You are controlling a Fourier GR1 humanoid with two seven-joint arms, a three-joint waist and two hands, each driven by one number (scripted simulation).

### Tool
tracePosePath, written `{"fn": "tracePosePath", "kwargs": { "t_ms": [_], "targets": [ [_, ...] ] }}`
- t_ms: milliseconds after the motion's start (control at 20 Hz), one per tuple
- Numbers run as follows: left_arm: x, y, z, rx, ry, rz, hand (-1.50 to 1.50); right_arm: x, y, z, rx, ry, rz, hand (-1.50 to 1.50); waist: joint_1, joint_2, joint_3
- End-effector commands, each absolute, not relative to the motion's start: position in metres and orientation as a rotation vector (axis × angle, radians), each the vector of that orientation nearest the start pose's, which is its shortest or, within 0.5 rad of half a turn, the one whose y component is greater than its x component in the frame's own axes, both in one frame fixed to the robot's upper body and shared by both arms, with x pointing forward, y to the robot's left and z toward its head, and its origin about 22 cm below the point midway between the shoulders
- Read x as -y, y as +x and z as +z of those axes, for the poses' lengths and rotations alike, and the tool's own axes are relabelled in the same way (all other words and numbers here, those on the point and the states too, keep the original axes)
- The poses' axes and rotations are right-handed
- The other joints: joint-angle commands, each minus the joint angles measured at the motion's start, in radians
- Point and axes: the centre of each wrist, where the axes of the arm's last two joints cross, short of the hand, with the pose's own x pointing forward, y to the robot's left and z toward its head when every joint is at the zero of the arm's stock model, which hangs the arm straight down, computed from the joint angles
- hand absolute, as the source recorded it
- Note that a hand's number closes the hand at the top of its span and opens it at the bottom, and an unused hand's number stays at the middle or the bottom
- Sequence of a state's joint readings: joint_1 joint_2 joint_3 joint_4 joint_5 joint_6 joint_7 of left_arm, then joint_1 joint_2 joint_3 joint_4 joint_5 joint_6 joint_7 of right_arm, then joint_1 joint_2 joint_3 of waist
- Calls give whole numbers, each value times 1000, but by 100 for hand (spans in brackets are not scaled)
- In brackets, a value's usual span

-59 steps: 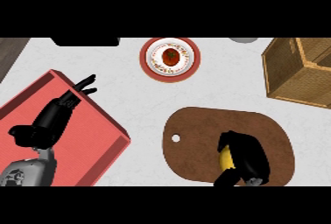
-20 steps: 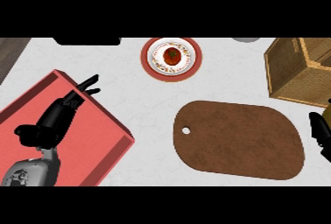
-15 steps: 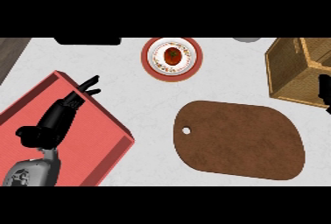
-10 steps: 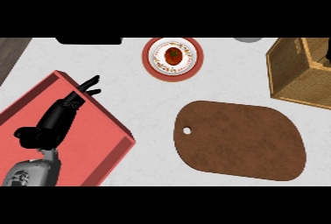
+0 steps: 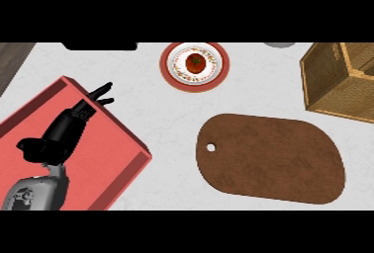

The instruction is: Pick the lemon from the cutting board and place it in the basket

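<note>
White counter [image 5: 161, 123] spreads below me. Nowhere can I see the lemon or my right hand; the basket [image 5: 343, 79] is cut off at the right edge. Bare cutting board [image 5: 274, 158] lies mid-counter. My left hand [image 5: 73, 123] rests over the red tray [image 5: 102, 163], fingers straight, slightly spread.

I see the pale counter [image 5: 168, 123] carrying a red tray [image 5: 110, 163], a brown cutting board [image 5: 274, 158], a wicker basket [image 5: 340, 81] and a red-rimmed plate [image 5: 194, 65].
</note>
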State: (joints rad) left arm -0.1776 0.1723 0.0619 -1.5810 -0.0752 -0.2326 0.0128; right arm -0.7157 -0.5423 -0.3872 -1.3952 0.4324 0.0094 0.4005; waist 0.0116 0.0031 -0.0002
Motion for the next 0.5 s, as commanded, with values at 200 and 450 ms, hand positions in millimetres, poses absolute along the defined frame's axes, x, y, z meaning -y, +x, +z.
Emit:
{"fn": "tracePosePath", "kwargs": {
  "t_ms": [200,450],
  "targets": [
    [-264,274,64,1694,37,-378,0,417,371,227,1594,-958,141,150,4,0,1],
    [-259,275,56,1713,41,-397,0,418,386,178,1626,-1010,116,150,6,2,1]
  ]
}}
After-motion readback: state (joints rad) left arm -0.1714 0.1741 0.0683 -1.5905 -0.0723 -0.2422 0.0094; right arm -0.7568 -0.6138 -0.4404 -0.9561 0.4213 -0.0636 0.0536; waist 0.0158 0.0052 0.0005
